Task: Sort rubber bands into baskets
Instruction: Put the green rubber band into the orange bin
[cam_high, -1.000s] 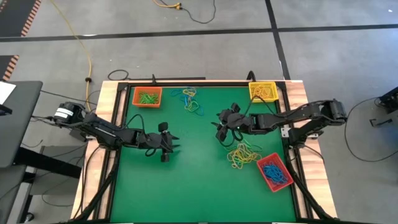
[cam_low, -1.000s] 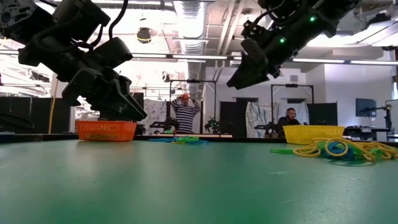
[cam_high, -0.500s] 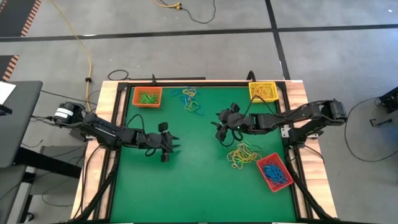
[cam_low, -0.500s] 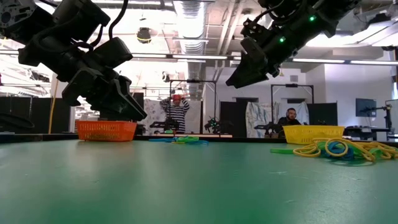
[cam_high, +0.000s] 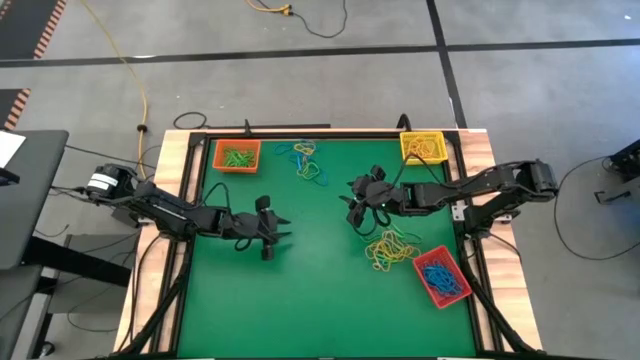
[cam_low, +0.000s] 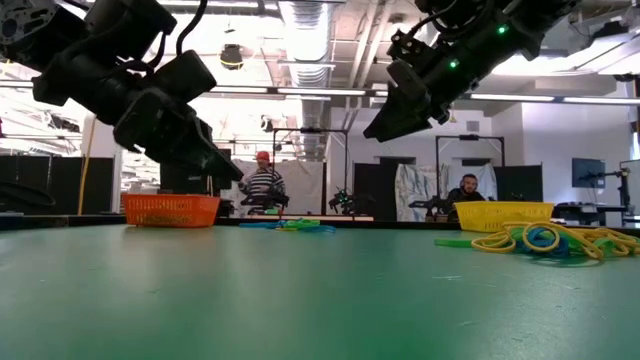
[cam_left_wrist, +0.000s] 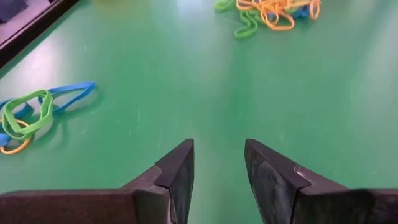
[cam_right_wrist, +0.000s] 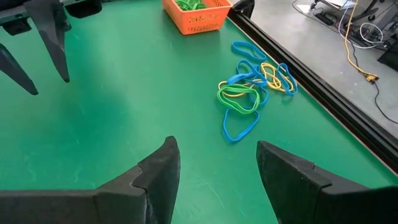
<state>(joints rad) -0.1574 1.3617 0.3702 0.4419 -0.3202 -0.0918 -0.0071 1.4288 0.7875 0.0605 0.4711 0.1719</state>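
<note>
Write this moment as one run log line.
left gripper: open, empty, above mat | right gripper: open, empty, above mat | loose rubber bands: unsorted, near red basket

No readable text, label, brand, number or sign in any view; nothing legible on table, baskets, arms or room beyond.

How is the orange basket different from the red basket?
The orange basket holds green rubber bands; the red basket holds blue rubber bands. The orange basket sits square in the table's far left corner; the red basket lies turned at an angle near the right edge. Both are small rectangular trays.
</note>
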